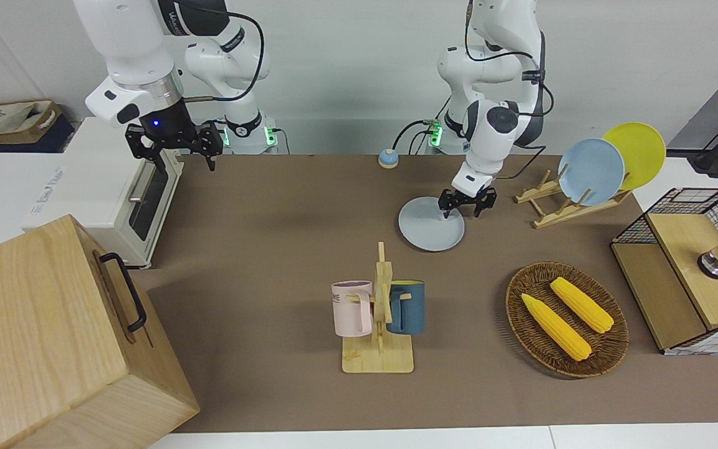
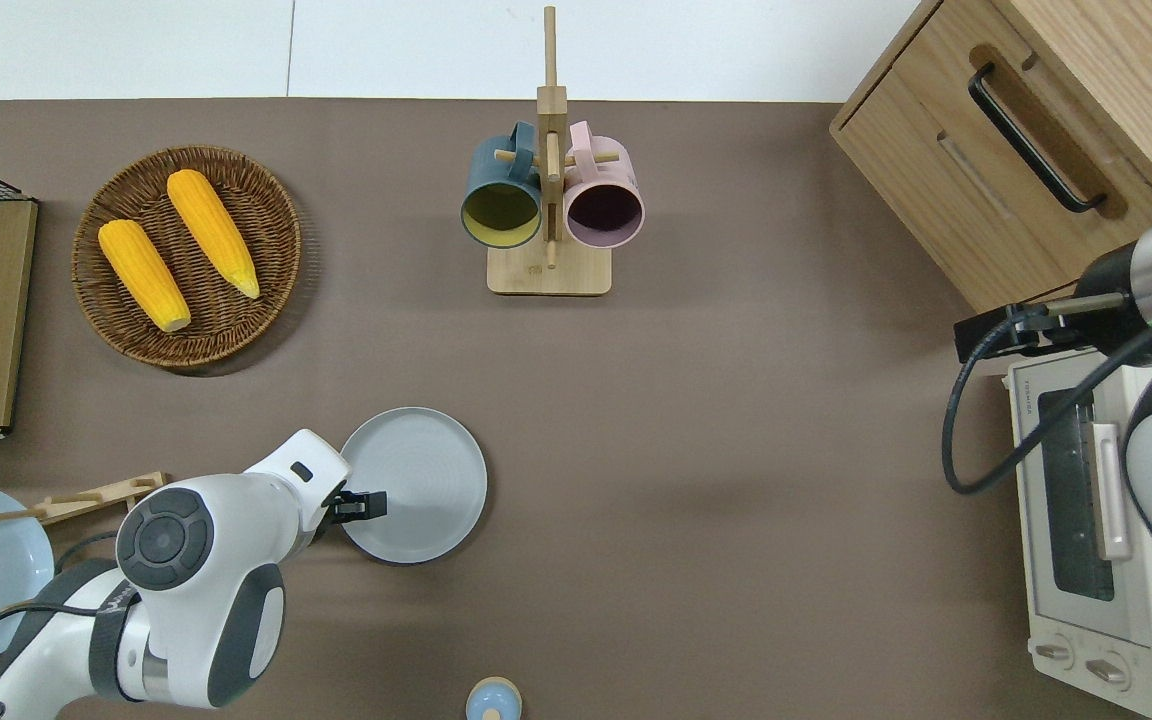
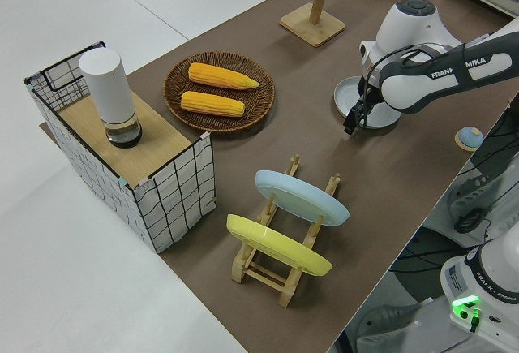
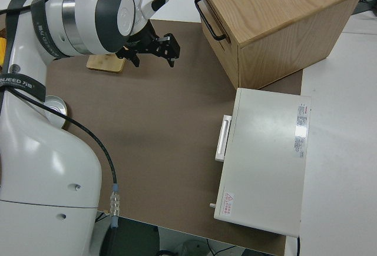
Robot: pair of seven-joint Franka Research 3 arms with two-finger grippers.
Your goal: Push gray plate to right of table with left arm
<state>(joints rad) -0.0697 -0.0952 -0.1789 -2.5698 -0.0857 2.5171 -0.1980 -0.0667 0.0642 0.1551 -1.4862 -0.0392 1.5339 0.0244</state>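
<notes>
The gray plate point(image 1: 429, 229) lies flat on the brown table point(image 1: 272, 218), between the two arms' bases and nearer the left arm's; it also shows in the overhead view point(image 2: 426, 475) and the left side view point(image 3: 344, 93). My left gripper point(image 1: 460, 209) is open and low at the plate's rim on the left arm's end, one finger inside the rim and one outside it. It also shows in the overhead view point(image 2: 361, 506) and the left side view point(image 3: 353, 119). My right gripper point(image 1: 172, 144) is open, empty and parked.
A rack with a sky-blue plate point(image 1: 591, 169) and a yellow plate point(image 1: 639, 153) stands beside the left gripper. A basket of corn point(image 1: 566, 318), a mug tree point(image 1: 379, 312), a wire crate point(image 1: 686, 268), a toaster oven point(image 1: 116, 187), a wooden cabinet point(image 1: 53, 337) and a bell point(image 1: 387, 158) are around.
</notes>
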